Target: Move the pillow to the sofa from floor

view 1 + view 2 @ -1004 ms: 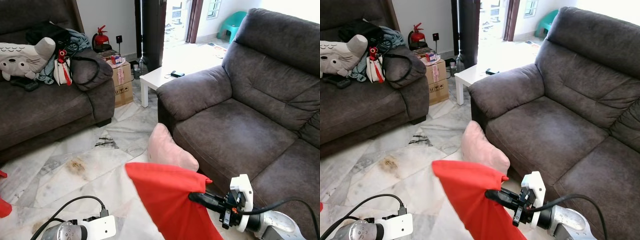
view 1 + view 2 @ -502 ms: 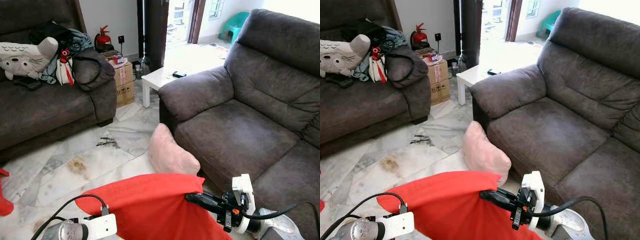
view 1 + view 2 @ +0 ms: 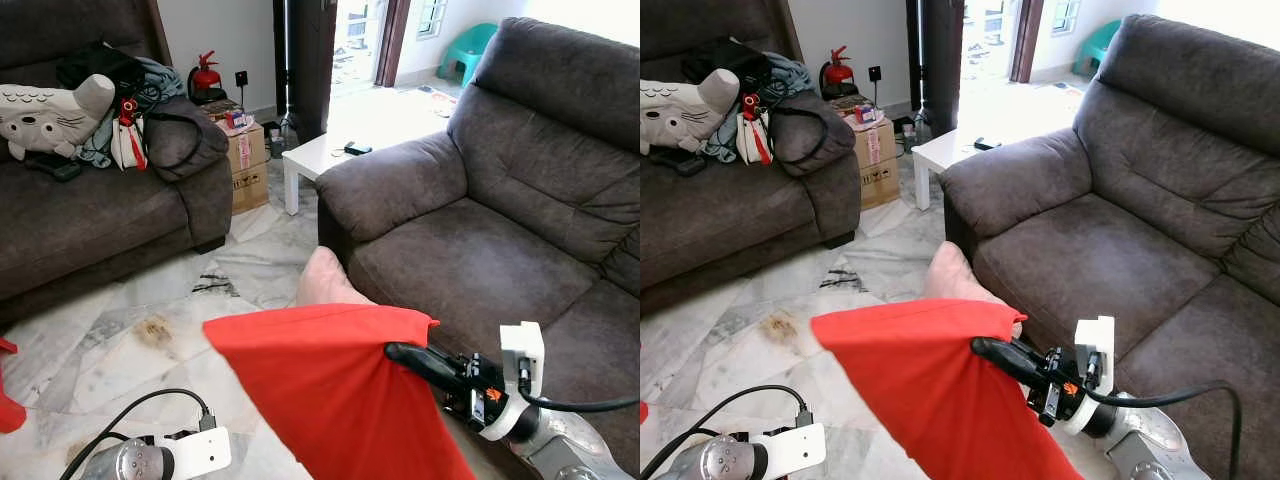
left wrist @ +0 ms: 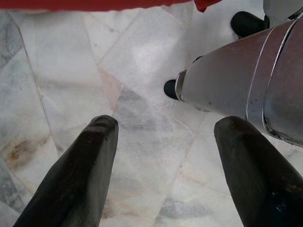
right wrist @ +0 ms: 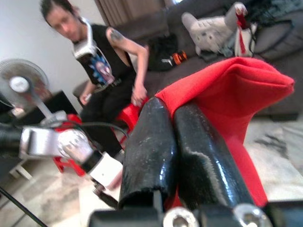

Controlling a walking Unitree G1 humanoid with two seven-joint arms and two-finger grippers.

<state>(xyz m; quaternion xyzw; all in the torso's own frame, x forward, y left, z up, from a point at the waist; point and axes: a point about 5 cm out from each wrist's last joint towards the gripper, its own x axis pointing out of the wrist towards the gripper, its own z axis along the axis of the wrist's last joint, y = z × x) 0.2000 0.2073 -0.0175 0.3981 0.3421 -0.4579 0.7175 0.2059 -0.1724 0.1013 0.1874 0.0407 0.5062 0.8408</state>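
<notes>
**Red cloth held off the floor, sofa seat to the right**

The red cloth [image 3: 330, 390] hangs in the air over the marble floor [image 3: 150, 340], pinched at one upper corner by the right gripper [image 3: 398, 352], whose two black fingers are pressed together on the fabric. From that corner the cloth spreads out flat towards the robot's left and droops downward, so its bulk lies left of and below the jaws, while the grey sofa [image 3: 480, 270] with its open seat cushion lies to the right and ahead of the gripper. I judge the coming move turns on swinging the held corner rightward and forward over the seat edge, with the hanging part clearing the sofa front. A pink pillow [image 3: 325, 283] leans against the sofa base just behind the red cloth.

The left gripper [image 4: 163, 156] hangs low over the tiles, fingers spread wide and holding nothing; the right arm is plainly the nearer to the sofa.

The right wrist view shows the clamped fingers [image 5: 156, 142] on red fabric, and beyond them a seated person [image 5: 106, 75] and a fan [image 5: 21, 85]. The left wrist view shows bare tiles beneath the cloth's edge.
</notes>
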